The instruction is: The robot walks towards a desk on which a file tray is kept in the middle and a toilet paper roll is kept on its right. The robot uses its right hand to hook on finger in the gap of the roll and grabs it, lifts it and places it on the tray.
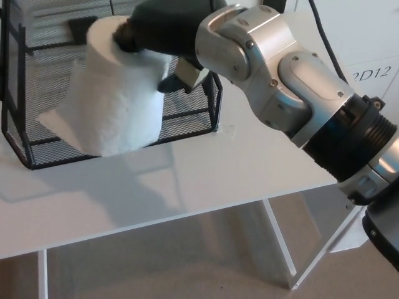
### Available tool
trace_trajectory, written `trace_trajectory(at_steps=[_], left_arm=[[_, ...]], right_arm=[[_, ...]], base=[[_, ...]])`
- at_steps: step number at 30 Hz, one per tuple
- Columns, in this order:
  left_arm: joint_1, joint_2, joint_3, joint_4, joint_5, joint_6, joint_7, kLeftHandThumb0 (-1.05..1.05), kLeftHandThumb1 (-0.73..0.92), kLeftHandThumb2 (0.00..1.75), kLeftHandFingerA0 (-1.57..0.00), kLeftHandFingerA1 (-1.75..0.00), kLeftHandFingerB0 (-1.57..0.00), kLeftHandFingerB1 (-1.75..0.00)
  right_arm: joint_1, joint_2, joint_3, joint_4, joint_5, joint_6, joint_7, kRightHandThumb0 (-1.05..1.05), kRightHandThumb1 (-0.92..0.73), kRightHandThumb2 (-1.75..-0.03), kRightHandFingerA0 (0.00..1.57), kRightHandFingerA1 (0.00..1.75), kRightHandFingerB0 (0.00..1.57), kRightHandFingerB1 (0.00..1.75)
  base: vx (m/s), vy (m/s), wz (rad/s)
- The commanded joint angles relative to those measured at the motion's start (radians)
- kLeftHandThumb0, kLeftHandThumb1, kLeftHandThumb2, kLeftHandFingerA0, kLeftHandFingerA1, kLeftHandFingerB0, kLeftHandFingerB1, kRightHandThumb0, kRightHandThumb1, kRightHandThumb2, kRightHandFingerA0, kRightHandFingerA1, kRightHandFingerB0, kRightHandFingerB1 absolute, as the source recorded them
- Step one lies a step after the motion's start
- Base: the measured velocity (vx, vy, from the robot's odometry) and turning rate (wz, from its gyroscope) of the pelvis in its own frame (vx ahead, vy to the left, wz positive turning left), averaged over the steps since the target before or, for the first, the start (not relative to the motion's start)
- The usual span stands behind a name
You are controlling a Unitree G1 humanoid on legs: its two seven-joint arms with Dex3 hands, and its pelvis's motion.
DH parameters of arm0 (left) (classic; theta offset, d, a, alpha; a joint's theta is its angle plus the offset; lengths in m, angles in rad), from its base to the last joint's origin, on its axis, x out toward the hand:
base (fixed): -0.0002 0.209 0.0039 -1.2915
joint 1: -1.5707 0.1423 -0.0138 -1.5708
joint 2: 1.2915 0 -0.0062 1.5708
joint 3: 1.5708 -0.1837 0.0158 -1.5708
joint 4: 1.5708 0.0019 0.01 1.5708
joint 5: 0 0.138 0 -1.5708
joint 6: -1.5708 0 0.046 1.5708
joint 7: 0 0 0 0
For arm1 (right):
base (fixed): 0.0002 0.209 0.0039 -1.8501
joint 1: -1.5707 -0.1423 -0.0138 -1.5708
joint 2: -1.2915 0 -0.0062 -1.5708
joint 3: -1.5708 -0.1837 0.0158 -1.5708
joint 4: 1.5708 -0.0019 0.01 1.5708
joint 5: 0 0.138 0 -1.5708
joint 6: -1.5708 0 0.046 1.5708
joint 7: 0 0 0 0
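Hooking one finger into its core, my right hand (163, 32) holds the toilet paper roll (115, 93) tilted below it, over the black mesh file tray (193, 119). "D12" (371, 73) reads to my right.

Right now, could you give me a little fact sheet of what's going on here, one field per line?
Held item: white toilet paper roll, tilted, a loose flap at its lower left
Holder: robot's black right hand, one finger hooked into the roll's core
Roll position: over the black wire-mesh file tray; whether it rests on the mesh cannot be told
Surface: white desk
Left hand: not in view
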Motion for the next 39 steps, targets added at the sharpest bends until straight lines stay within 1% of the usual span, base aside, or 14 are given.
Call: trace_trajectory(at_steps=[1, 8, 13, 14, 16, 18, 19, 27, 28, 30, 35, 36, 37, 39], left_arm=[[0.007, -0.003, 0.006, 0.002, 0.005, -0.056, 0.011, -0.64, 0.92, 0.69, -0.47, -0.50, -0.36, -0.41], [0.019, 0.006, -0.006, -0.013, 0.013, -0.062, 0.002, -0.67, 0.92, 0.68, -0.44, -0.49, -0.37, -0.42], [0.019, 0.007, -0.016, -0.012, 0.024, -0.060, 0.011, -0.66, 0.92, 0.68, -0.44, -0.48, -0.37, -0.41], [0.016, 0.006, -0.012, -0.011, 0.018, -0.051, 0.009, -0.54, 0.70, 1.12, -0.42, -0.64, -0.19, -0.50], [0.014, 0.004, -0.014, -0.004, 0.018, -0.057, 0.010, -0.55, 0.71, 1.13, -0.42, -0.64, -0.20, -0.50], [0.016, 0.003, -0.021, -0.010, 0.023, -0.057, 0.017, -0.55, 0.71, 1.13, -0.42, -0.63, -0.20, -0.51], [0.020, 0.000, -0.007, -0.011, 0.004, -0.057, -0.001, -0.65, 0.92, 0.69, -0.44, -0.48, -0.36, -0.41], [0.029, 0.003, -0.008, -0.031, 0.002, -0.044, -0.007, -0.65, 0.92, 0.69, -0.42, -0.47, -0.34, -0.40], [0.021, -0.001, -0.005, -0.019, 0.003, -0.051, 0.004, -0.66, 0.92, 0.68, -0.46, -0.50, -0.38, -0.42], [0.015, 0.001, -0.008, -0.006, 0.006, -0.055, 0.001, -0.66, 0.92, 0.68, -0.44, -0.50, -0.37, -0.42], [0.030, -0.002, -0.011, -0.036, 0.006, -0.039, 0.001, -0.74, 0.81, 0.79, -0.42, -0.52, -0.34, -0.45], [0.039, 0.000, -0.011, -0.040, 0.006, -0.042, -0.002, -0.66, 0.92, 0.70, -0.42, -0.47, -0.37, -0.42], [0.050, 0.004, -0.010, -0.044, 0.006, -0.043, -0.004, -0.57, 0.72, 1.13, -0.44, -0.64, -0.23, -0.51], [0.038, 0.005, -0.012, -0.011, 0.013, -0.056, 0.002, -0.65, 0.92, 0.70, -0.45, -0.50, -0.38, -0.43]], right_arm=[[0.021, 0.015, -0.025, -0.018, -0.013, 0.013, -0.038, -0.41, -0.60, -0.59, 0.80, 1.18, 0.14, 0.39], [-0.029, -0.002, -0.015, -0.040, -0.076, 0.018, -0.027, -0.47, -0.48, -0.82, 0.84, 1.06, 0.01, 0.38], [-0.047, -0.010, -0.034, -0.045, -0.071, 0.048, 0.036, -0.45, -0.55, -0.59, 0.84, 1.07, 0.06, 0.32], [-0.056, -0.015, -0.019, -0.042, -0.097, 0.061, 0.044, -0.52, -0.46, -0.81, 0.86, 1.05, 0.02, 0.38], [-0.064, -0.030, -0.016, -0.034, -0.100, 0.043, 0.053, -0.52, -0.44, -0.82, 0.86, 1.14, 0.01, 0.39], [-0.076, -0.035, -0.033, -0.044, -0.079, 0.067, 0.116, -0.49, -0.53, -0.58, 0.76, 1.27, 0.05, 0.34], [-0.098, -0.063, -0.036, -0.067, -0.079, 0.077, 0.183, -0.53, -0.54, -0.58, 0.75, 1.27, 0.05, 0.35], [-0.201, -0.169, -0.033, -0.063, -0.020, -0.022, 0.377, -0.71, -0.41, -0.84, 0.70, 1.01, 0.00, 0.40], [-0.213, -0.192, -0.078, -0.083, 0.028, 0.008, 0.427, -0.37, -0.37, -0.95, 0.79, 0.91, 0.00, 0.50], [-0.238, -0.237, -0.108, -0.117, 0.047, 0.017, 0.482, -0.63, -0.61, -0.59, 0.80, 0.83, 0.12, 0.33], [-0.236, -0.378, -0.292, -0.285, 0.156, 0.179, 0.617, -0.36, -0.47, -1.02, 0.86, 0.92, 0.00, 0.51], [-0.214, -0.408, -0.330, -0.328, 0.173, 0.192, 0.622, -0.63, -0.67, -0.60, 0.89, 0.96, 0.17, 0.30], [-0.166, -0.466, -0.414, -0.412, 0.212, 0.227, 0.630, -0.65, -0.54, -0.85, 0.93, 1.02, 0.12, 0.42], [-0.091, -0.530, -0.520, -0.502, 0.253, 0.273, 0.639, -0.57, -0.66, -0.60, 0.92, 1.00, 0.19, 0.31]], base=[[0.00, 0.000, 0.00], [0.00, 0.000, 0.00], [0.00, 0.000, 0.00], [0.00, 0.000, 0.00], [0.00, 0.000, 0.00], [0.00, 0.000, 0.00], [0.00, 0.000, 0.00], [0.00, 0.000, 0.00], [0.00, 0.000, 0.00], [0.00, 0.000, 0.00], [0.00, 0.000, 0.00], [0.00, 0.000, 0.00], [0.00, 0.000, 0.00], [0.00, 0.000, 0.00]])
